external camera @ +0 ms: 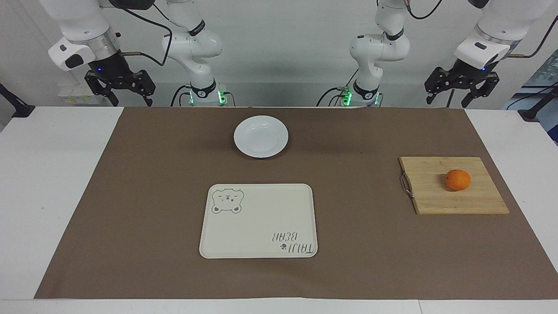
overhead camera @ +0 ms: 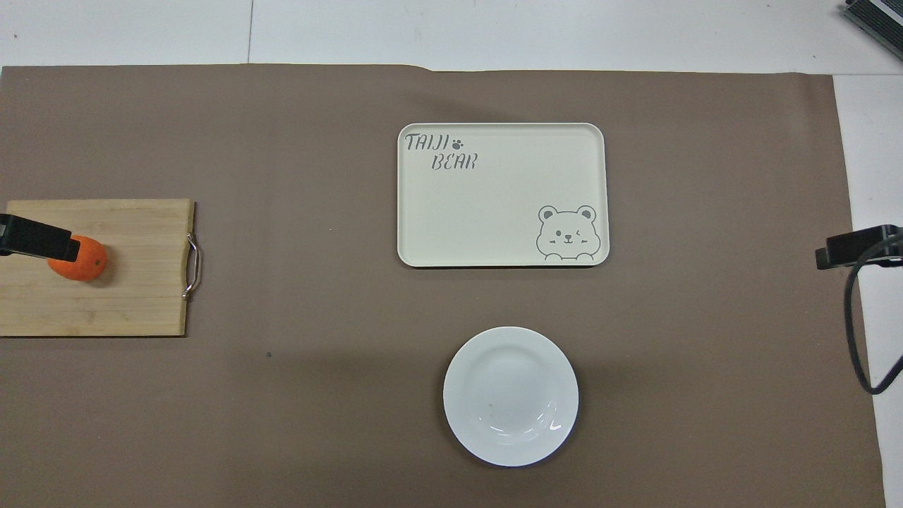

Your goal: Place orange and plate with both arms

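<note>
Left gripper (external camera: 462, 92) and right gripper (external camera: 120, 89) spread, raised; plate (external camera: 260, 136) and tray (external camera: 258, 220) hold nothing.

Orange (external camera: 457, 179) on wooden board (external camera: 453, 185) — white plate (external camera: 260, 136) empty, upright, nearer robots.

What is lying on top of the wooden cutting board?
Only the orange lies on the cutting board. In the overhead view the raised left gripper covers part of the orange.

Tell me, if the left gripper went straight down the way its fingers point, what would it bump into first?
Probably the table edge nearest the robots. The left gripper, open, hangs high there; the cutting board and orange lie farther out. Depth is uncertain.
</note>
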### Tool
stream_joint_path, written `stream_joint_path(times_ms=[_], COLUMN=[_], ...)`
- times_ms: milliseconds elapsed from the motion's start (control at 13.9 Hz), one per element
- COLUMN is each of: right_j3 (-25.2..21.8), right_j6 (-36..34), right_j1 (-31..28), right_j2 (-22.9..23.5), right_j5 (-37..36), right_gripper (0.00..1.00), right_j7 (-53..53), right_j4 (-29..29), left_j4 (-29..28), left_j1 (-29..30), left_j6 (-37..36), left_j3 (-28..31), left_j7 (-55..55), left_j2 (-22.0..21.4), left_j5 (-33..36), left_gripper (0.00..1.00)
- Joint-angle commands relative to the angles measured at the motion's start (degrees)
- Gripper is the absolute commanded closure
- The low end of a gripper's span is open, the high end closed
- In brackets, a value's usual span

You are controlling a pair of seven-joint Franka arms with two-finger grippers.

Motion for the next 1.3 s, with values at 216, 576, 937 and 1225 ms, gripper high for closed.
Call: stream_joint_path(times_ms=[216, 576, 937, 1225], right_j3=[0.1, 0.1, 0.1, 0.1], right_j6=[0.7, 0.7, 0.7, 0.7], right_j1=[-0.7, -0.7, -0.7, -0.7], right_j2=[-1.4, -1.4, -1.4, -1.4], right_j5=[1.5, 1.5, 1.5, 1.5], right_gripper=[0.0, 0.0, 0.0, 0.0], right_j7=[-0.8, -0.8, -0.8, -0.8], right_j4=[-1.7, -1.7, -1.7, -1.7], left_j4=[-0.9, -3.0, -7.7, -12.1], left_j1=[1.1, 8.9, 13.6, 16.9], left_j6=[4.9, 12.1, 20.0, 26.3], left_j3=[0.0, 0.0, 0.0, 0.0], left_j7=[1.7, 11.8, 18.4, 24.9], left_j2=[-0.6, 1.2, 5.2, 8.8], left_j5=[-0.6, -0.8, -1.6, -3.6], left_gripper=[0.0, 0.0, 0.0, 0.0])
